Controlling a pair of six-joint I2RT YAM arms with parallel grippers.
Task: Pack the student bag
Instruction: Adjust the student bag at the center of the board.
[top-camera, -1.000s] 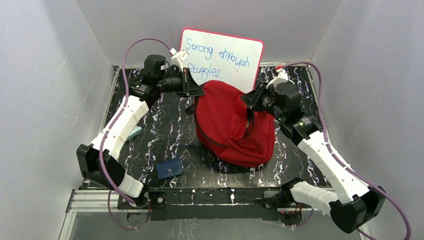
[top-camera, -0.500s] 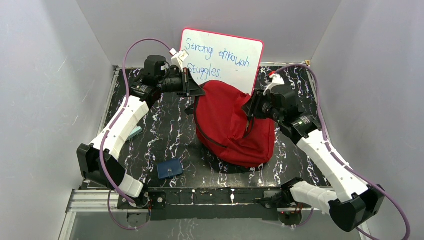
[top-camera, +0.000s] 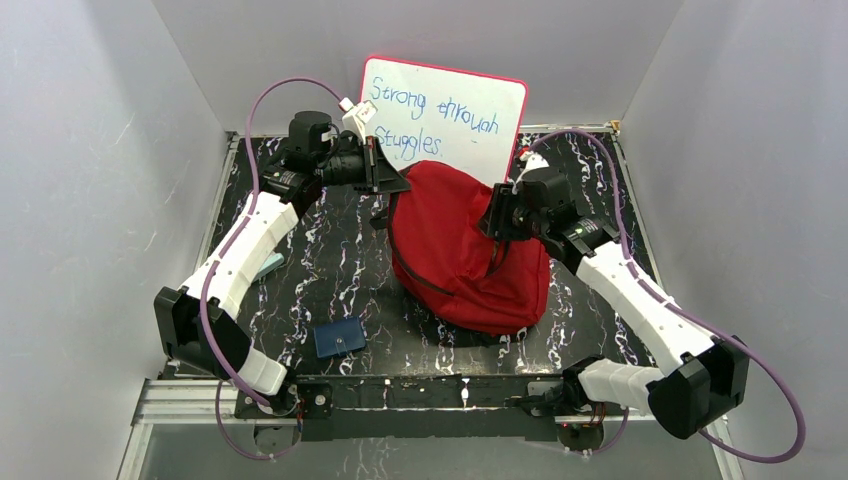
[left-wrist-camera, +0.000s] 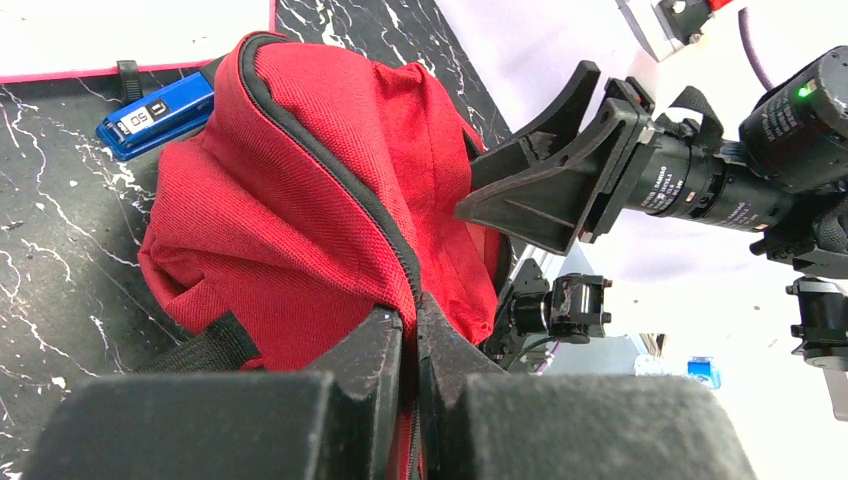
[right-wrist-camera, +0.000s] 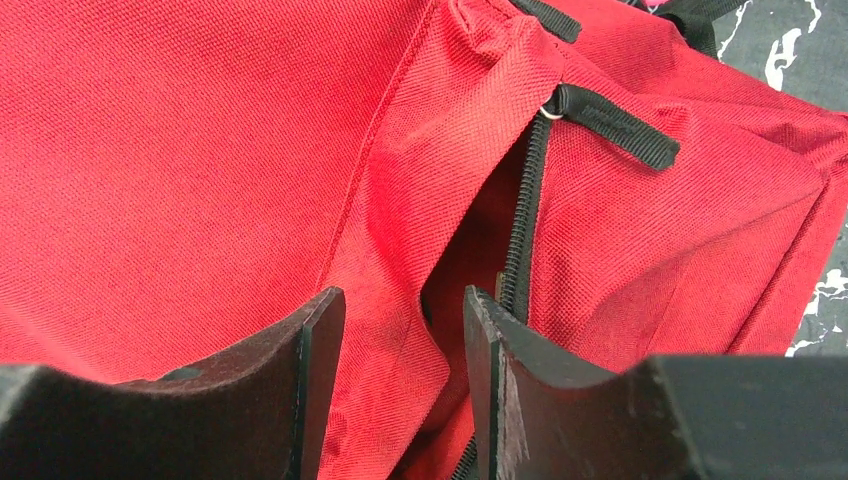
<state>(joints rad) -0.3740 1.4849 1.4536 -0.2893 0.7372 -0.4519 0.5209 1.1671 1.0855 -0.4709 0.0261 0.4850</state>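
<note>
on the left of the black marbled table (top-camera: 330, 260), a small blue case (top-camera: 340, 337) lies near the front edge. further back, the left gripper (left-wrist-camera: 410, 325) is pinched together on the zipper edge of the student bag (top-camera: 460, 255), which slumps at the table's middle in front of a whiteboard (top-camera: 445, 110). a blue stapler (left-wrist-camera: 155, 112) lies beside the bag, near the whiteboard's foot. at the bag's right flank, the right gripper (right-wrist-camera: 405, 330) has its jaws apart, straddling a fold of red fabric beside the partly open zipper (right-wrist-camera: 520, 240).
</note>
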